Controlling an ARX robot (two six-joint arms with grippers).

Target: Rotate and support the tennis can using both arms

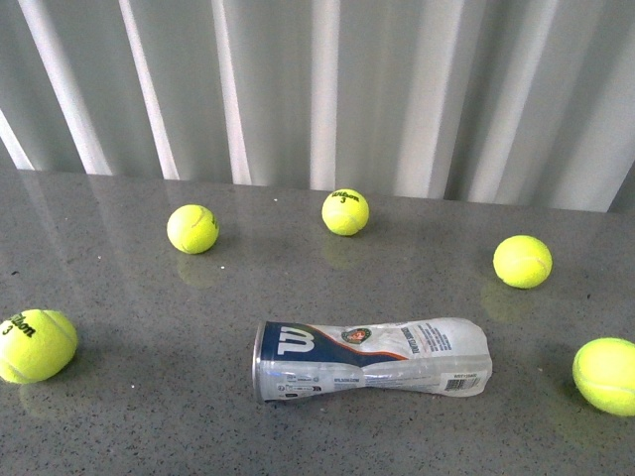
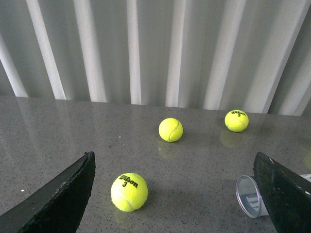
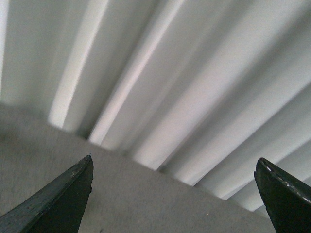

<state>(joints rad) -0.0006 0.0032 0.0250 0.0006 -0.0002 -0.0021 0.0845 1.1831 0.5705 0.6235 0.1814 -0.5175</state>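
Now my left gripper [image 2: 173, 158] and right gripper [image 3: 173, 160] are wide open; I'd softly hold the dented tennis can [image 1: 372, 359] at both ends.

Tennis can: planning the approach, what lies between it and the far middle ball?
Front view: only bare tabletop between tennis can and that ball.

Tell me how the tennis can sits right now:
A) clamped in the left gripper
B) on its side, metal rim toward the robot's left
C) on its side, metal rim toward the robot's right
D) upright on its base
B: in the front view the tennis can lies on its side on the grey table, with its metal rim at the left end and nothing gripping it.
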